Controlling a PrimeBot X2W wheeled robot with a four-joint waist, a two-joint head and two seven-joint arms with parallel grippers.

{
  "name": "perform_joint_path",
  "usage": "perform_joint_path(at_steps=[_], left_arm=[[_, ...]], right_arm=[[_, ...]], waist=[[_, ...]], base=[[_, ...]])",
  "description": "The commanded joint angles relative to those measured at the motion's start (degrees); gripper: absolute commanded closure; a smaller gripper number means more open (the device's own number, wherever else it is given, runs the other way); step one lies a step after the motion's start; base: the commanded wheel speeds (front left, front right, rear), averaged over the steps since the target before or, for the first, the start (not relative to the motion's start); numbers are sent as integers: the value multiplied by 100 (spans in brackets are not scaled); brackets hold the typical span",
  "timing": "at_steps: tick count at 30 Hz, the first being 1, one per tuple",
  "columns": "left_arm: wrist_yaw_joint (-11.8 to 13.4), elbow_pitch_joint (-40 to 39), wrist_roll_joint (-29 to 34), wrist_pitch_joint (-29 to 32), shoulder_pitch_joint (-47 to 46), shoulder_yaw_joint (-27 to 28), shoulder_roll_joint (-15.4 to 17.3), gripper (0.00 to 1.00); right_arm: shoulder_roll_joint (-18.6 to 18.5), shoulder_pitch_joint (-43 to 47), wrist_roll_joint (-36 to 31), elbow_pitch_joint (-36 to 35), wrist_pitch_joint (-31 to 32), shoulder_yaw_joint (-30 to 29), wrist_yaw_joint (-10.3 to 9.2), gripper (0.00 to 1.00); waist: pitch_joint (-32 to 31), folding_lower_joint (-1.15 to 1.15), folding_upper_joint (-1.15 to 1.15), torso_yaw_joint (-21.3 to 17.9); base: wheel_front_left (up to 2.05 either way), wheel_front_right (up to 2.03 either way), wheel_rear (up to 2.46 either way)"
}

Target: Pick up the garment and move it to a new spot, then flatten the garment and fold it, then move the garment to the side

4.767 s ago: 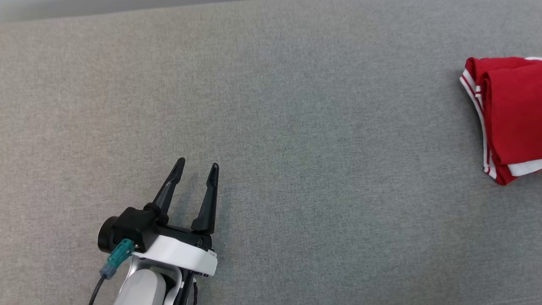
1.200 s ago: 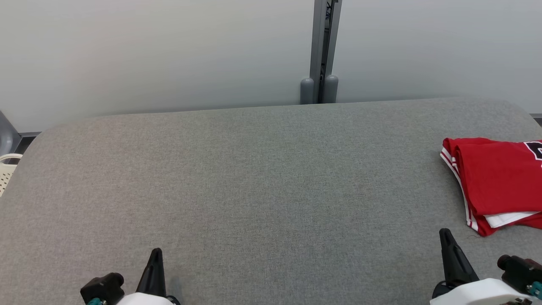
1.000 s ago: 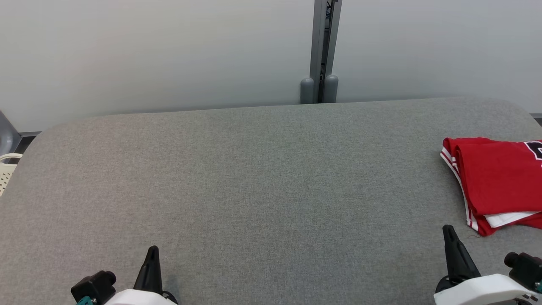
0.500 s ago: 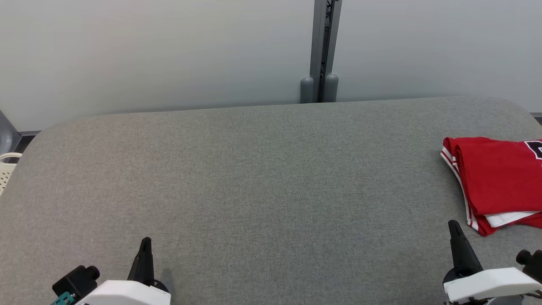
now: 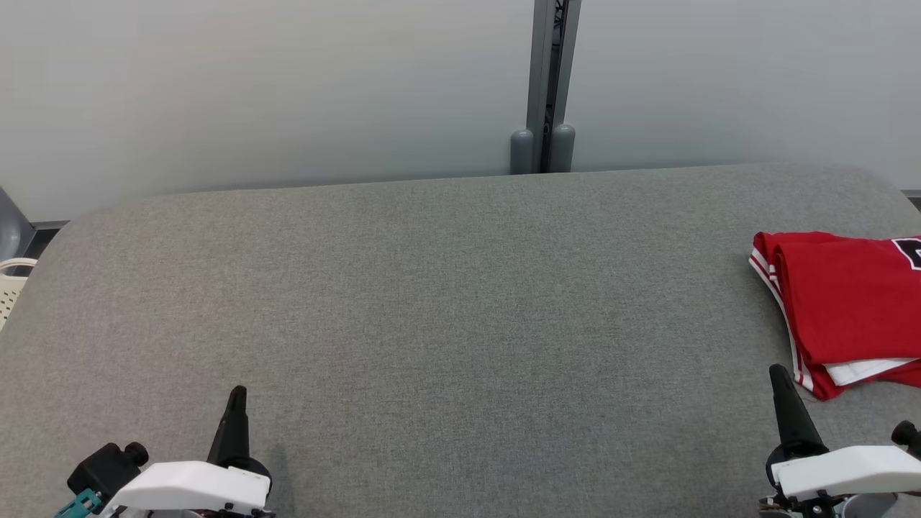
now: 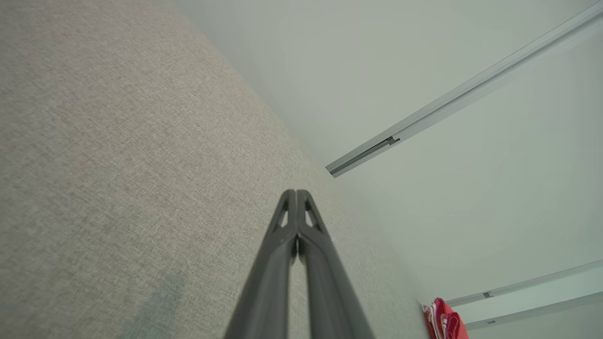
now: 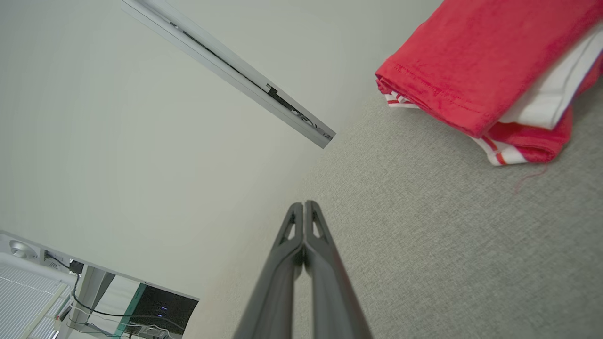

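Note:
The garment [image 5: 849, 309] is a red jersey with white trim, folded into a compact stack at the right edge of the grey table [image 5: 446, 302]; its right part is cut off by the head view's border. The right wrist view has the same garment [image 7: 480, 70] at its upper right, and it appears small and far in the left wrist view [image 6: 443, 322]. My left gripper [image 5: 236, 394] is at the lower left, shut and empty [image 6: 297, 194]. My right gripper [image 5: 777, 372] sits at the lower right, just in front of the garment's near corner, shut with nothing in it [image 7: 304, 205].
A pale wall with a grey vertical post [image 5: 545, 86] stands behind the table's far edge. A cream basket [image 5: 11, 284] peeks in at the far left, beyond the table's rounded corner. The right wrist view catches a desk with cables [image 7: 94, 292].
Both grippers have slid a little outward and rolled, white housings turning more into view: the left tip rose in the picture, the right tip drifted right. The garment lies unmoved.

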Motion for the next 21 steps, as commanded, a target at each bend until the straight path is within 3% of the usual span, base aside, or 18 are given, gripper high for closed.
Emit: perform_joint_path(at_steps=[1, 21], left_arm=[[-51, -86, -162, 29, -172, 62, 26, 100], [-268, -149, -1214, 336, -300, 323, 13, 100]], right_arm=[[-56, -146, 162, -71, 53, -26, 2, 100], [-70, -257, 1271, -70, 320, -144, 2, 100]], waist=[[1, 0, 0, 0], [20, 0, 0, 0]], base=[[0, 0, 0], [0, 0, 0]])
